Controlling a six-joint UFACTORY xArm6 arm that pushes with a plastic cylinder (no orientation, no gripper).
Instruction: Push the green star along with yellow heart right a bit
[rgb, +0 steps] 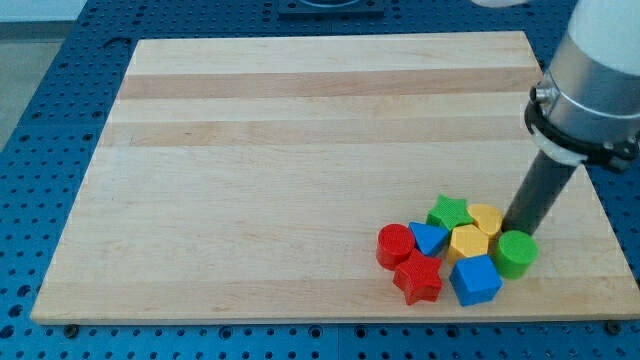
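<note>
While my tip (514, 230) (a bare rod) touches the yellow heart (487, 217) beside the green star (449, 212), board edge (600, 205) lies near.

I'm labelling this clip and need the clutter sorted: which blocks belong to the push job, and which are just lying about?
Belong to the job:
green star
yellow heart
my tip, at the heart's right edge

Just lying about:
yellow hexagon
green cylinder
blue triangle
red cylinder
red star
blue cube

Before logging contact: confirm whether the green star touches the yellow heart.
Yes, the green star sits directly against the yellow heart, no gap showing.
</note>
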